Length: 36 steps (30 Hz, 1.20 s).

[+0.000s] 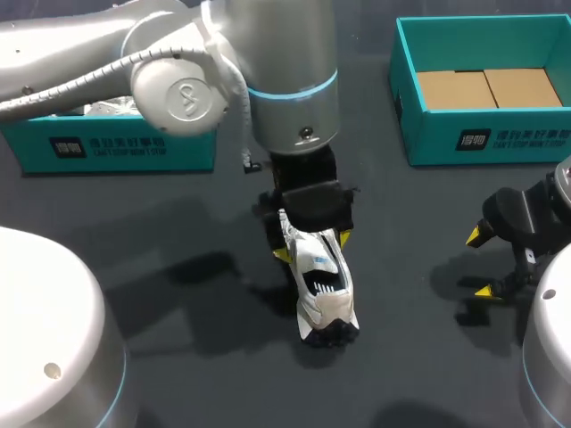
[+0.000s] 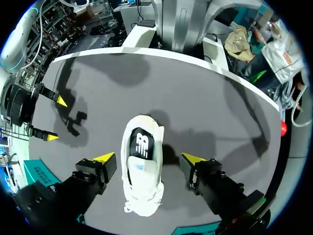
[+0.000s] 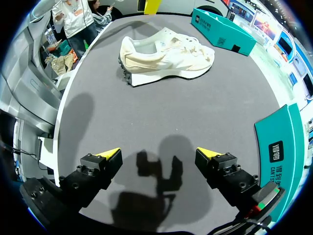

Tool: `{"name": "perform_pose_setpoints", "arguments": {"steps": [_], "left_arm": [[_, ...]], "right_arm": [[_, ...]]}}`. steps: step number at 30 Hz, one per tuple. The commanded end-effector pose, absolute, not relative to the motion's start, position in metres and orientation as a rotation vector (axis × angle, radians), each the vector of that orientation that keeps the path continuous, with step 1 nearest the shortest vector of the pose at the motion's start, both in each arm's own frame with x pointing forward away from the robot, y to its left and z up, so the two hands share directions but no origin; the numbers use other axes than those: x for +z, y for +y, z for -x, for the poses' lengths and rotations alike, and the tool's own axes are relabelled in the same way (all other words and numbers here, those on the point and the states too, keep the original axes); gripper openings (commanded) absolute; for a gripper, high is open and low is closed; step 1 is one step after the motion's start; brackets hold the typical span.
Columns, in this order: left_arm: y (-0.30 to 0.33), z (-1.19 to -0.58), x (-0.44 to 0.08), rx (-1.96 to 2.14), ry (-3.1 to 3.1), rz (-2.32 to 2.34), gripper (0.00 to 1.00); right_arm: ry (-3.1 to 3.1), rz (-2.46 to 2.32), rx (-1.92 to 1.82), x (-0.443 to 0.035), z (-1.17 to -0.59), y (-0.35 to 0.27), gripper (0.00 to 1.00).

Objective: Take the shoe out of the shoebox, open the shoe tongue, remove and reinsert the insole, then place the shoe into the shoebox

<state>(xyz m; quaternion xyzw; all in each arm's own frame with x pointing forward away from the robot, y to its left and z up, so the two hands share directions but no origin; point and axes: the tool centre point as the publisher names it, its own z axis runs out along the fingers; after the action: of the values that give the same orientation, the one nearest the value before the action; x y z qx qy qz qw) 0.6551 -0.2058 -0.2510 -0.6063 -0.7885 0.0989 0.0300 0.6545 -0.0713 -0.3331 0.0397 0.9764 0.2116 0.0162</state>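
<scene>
the grey table (image 1: pixel 178 357) is seen from above in the head view, with the open teal shoebox (image 1: pixel 500 143) at the upper right of the frame. the white shoe (image 1: pixel 323 290) is stood on its sole at the centre, outside the box. its long axis is run from upper centre to lower centre, the heel end seemingly lowest. the left gripper (image 1: pixel 312 247) is placed over the upper part, its yellow fingers (image 1: pixel 282 256) spread across the shoe's width with gaps left, so nothing is clamped. the right gripper (image 1: pixel 480 263) is found well apart at the right, its tips likewise spread around nothing. the left arm is judged the nearer for the coming step.
</scene>
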Motion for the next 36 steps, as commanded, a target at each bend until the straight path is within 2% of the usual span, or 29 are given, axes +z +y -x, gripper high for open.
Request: {"name": "perform_pose_setpoints", "arguments": {"steps": [1, 5, 8, 12, 22, 24, 27, 36], "left_arm": [[-0.197, -0.654, -0.247, 0.316, -2.438, 1.876, 1.0], [-0.197, -0.654, -0.247, 0.316, -2.438, 1.876, 1.0], [-0.199, -0.638, -0.249, 0.334, -2.582, 1.638, 1.0], [-0.205, -0.617, -0.242, -0.034, -3.047, 0.914, 1.0], [-0.205, -0.617, -0.242, -0.034, -3.047, 0.914, 1.0], [-0.212, -0.611, -0.248, -0.06, -3.038, 0.612, 1.0], [-0.217, -0.604, -0.249, -0.316, -3.218, 0.046, 1.0], [-0.218, -0.605, -0.255, -0.307, -3.161, 0.042, 1.0]], "right_arm": [[3.035, -0.125, 0.654, -0.332, -0.653, -0.071, 1.0], [3.035, -0.125, 0.654, -0.332, -0.653, -0.071, 1.0], [3.035, -0.125, 0.654, -0.332, -0.653, -0.071, 1.0], [3.035, -0.125, 0.654, -0.332, -0.653, -0.071, 1.0], [3.035, -0.125, 0.654, -0.332, -0.653, -0.071, 1.0], [3.035, -0.125, 0.654, -0.332, -0.653, -0.071, 1.0], [3.035, -0.125, 0.654, -0.332, -0.653, -0.071, 1.0], [3.035, -0.125, 0.654, -0.332, -0.653, -0.071, 1.0]]}}
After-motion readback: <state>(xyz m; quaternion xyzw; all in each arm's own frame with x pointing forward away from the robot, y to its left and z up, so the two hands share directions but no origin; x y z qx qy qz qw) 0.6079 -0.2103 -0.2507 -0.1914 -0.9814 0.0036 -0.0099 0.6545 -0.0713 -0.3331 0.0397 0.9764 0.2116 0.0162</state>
